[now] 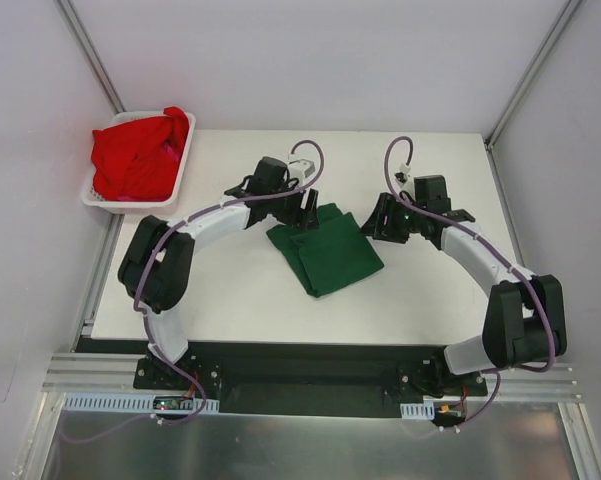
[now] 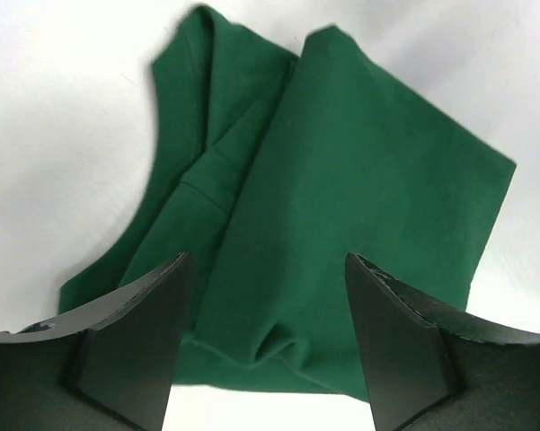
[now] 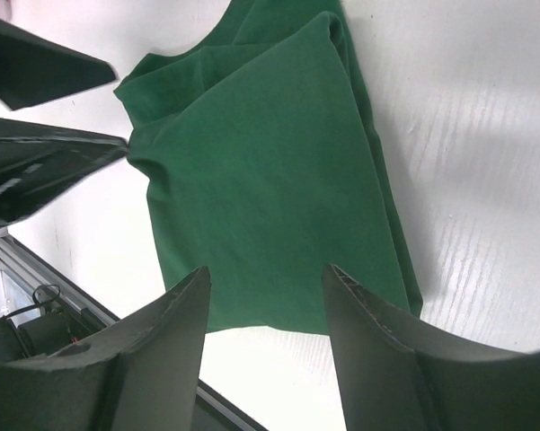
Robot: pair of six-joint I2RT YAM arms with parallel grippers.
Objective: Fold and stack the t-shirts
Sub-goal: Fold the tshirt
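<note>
Top external view alone is showing red shirts point(image 1: 138, 155) sitting in the basket point(image 1: 130, 206); wrist views are showing the folded green shirt point(image 2: 359, 206) lying on the table point(image 2: 54, 90) under left gripper point(image 2: 268, 269) and right gripper point(image 3: 265, 280), both gaping empty.

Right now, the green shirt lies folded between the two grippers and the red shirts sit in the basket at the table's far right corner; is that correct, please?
Not quite: the basket with the red shirts sits at the table's far left corner, as the top view shows. The green shirt does lie folded between the left gripper and right gripper.
</note>
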